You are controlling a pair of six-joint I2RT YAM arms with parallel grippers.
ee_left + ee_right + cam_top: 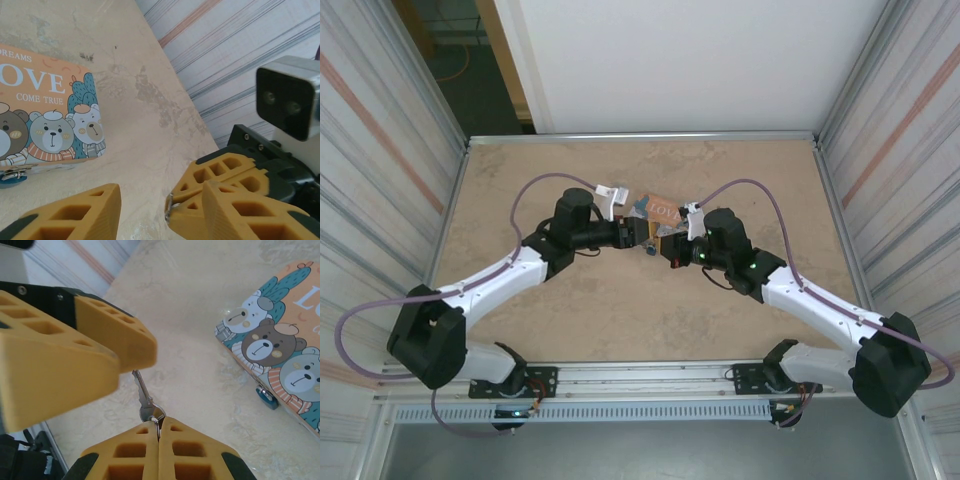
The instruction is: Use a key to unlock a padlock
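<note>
The orange tin [50, 100] reads "LOVE" and "COME TRUE" over cartoon bears. The right gripper [159, 432] pinches a silver key [145, 400] between ribbed yellow fingers. The left gripper [162, 200] stands spread.

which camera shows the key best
The right wrist view: the key stands clear and sharp, its head pinched in the right gripper. The left wrist view catches just a metal sliver of it; from the top external view it is too small to make out.
</note>
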